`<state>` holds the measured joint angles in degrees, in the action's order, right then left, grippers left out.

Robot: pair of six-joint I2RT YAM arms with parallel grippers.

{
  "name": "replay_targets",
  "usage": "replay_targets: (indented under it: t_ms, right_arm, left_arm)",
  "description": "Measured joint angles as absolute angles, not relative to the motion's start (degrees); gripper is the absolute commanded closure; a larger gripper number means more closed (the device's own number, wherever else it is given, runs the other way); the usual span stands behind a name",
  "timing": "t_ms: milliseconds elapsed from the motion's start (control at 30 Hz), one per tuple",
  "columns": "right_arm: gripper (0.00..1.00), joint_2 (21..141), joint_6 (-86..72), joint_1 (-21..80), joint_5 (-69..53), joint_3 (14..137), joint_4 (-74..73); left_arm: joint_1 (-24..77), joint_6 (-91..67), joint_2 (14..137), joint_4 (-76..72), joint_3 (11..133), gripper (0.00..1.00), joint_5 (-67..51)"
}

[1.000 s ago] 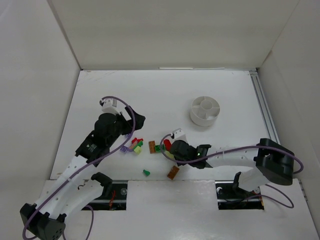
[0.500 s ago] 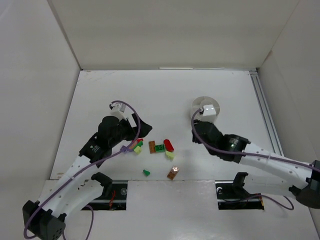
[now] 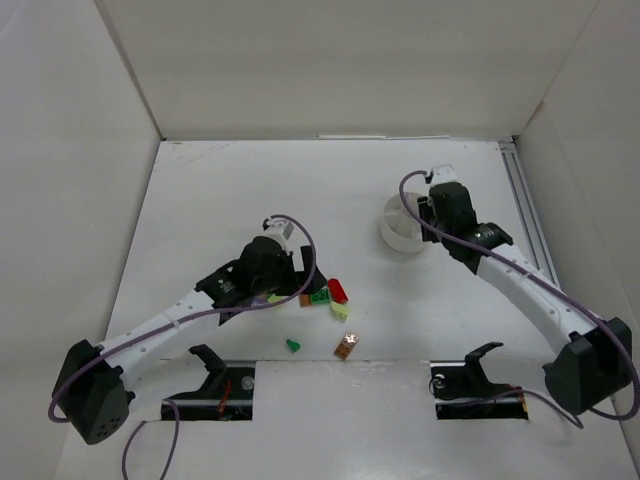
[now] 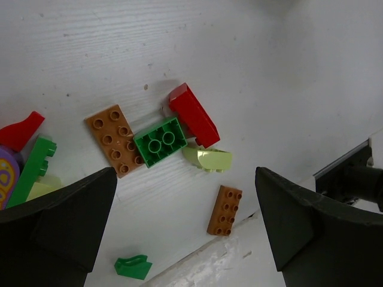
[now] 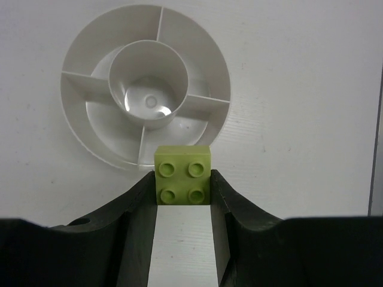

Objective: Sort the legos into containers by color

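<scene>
Right wrist view: we see right gripper (image 5: 182, 182) clamping a pale-green lego (image 5: 182, 173) at the dish (image 5: 197, 60) rim — left wrist view: left gripper (image 4: 185, 197) spread above loose legos (image 4: 158, 142)

Right gripper (image 5: 182, 179): finger gap fully filled by the pale green brick (image 5: 182, 174) clamped in it. Dish (image 5: 200, 42) rim is right at the fingertips, with bare table (image 3: 230, 180) around it. Rail (image 3: 527, 225) and side wall (image 3: 585, 150) are close on the far side.

Left gripper (image 4: 185, 179) is spread wide over the pile. Brown plate (image 4: 116, 140), green brick (image 4: 158, 142) and red brick (image 4: 192, 115) touch, no finger room between. Pale yellow piece (image 4: 208, 158) is tight against them. Small brown brick (image 4: 225, 209) and small green piece (image 4: 133, 267) lie apart, reachable from all sides. More pieces crowd by the left finger (image 4: 60, 221).
</scene>
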<state>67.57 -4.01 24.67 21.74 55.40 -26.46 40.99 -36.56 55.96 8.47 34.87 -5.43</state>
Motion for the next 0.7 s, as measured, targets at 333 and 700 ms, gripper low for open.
replay_targets:
  t_ms: [333,700]
  right_arm:
    - [0.79,72.8,3.7,21.4,16.2,55.8,-22.1]
    - [0.74,75.9,5.4,21.1,13.4,55.5,-18.0]
  left_arm:
    - [46.8,-36.0,62.2,8.2,36.2,0.00,-2.3]
    - [50.7,-35.0,66.0,7.4,39.0,0.00,0.1]
